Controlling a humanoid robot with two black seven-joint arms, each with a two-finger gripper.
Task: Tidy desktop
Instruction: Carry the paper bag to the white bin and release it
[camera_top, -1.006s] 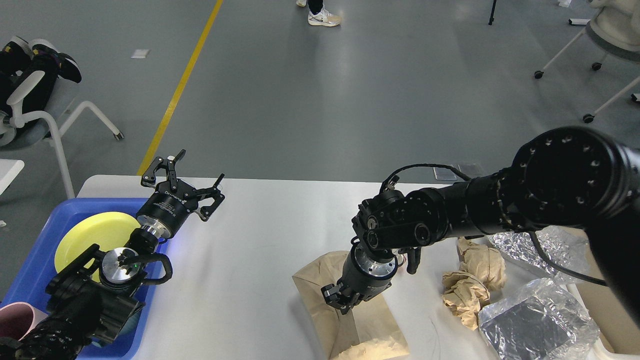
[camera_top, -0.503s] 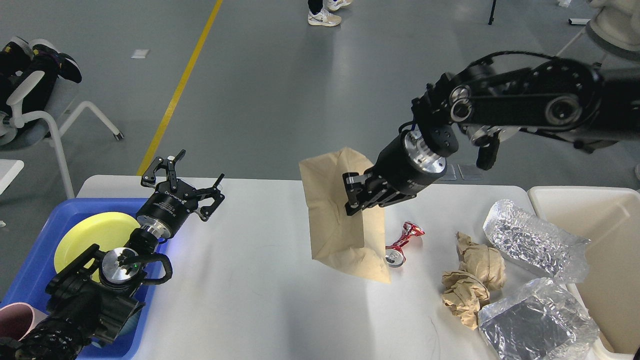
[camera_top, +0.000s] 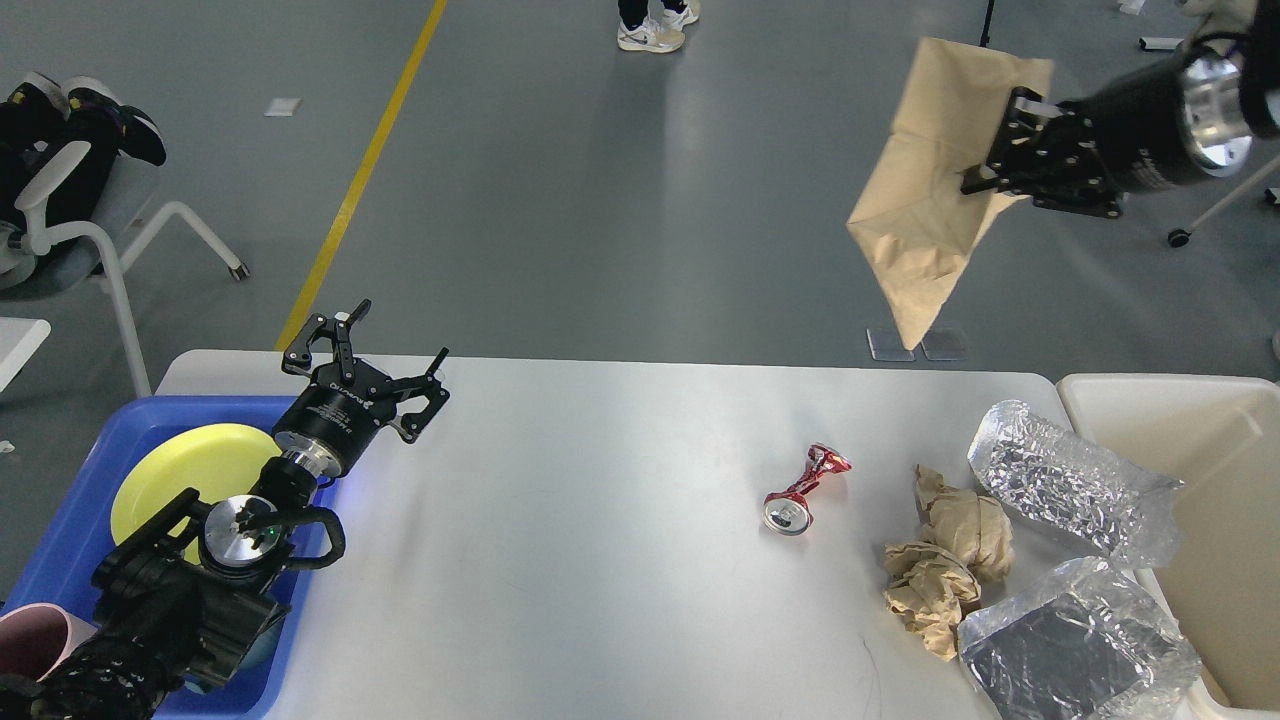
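The big white table with round corners fills the low half of the head view, from 9 o'clock across to 3 o'clock; its far edge runs just under the middle. The right end effector is up at 1 o'clock, high above the table, with the grey floor seen behind it; its two black fingers are closed tight on a flat brown paper bag; the bag hangs down with its point toward 6 o'clock. The left end effector sits at 9 o'clock over the far left corner of the table; its fingers are spread wide apart and there is nothing in them.

A squashed red metal can lies on its side on the table at about 4 o'clock. Near it, toward 3 o'clock, are two lumps of crumpled brown paper, touching each other. Just beside them lie two shiny silver foil bags; one is farther back and one is nearer, at 5 o'clock. A beige box-shaped bin stands at the right edge, at 3 o'clock; the farther foil bag leans onto its rim.

A blue plastic tray sits at 8 o'clock on the left end of the table; a round yellow plate lies inside it; a pink cup shows at the low left corner.
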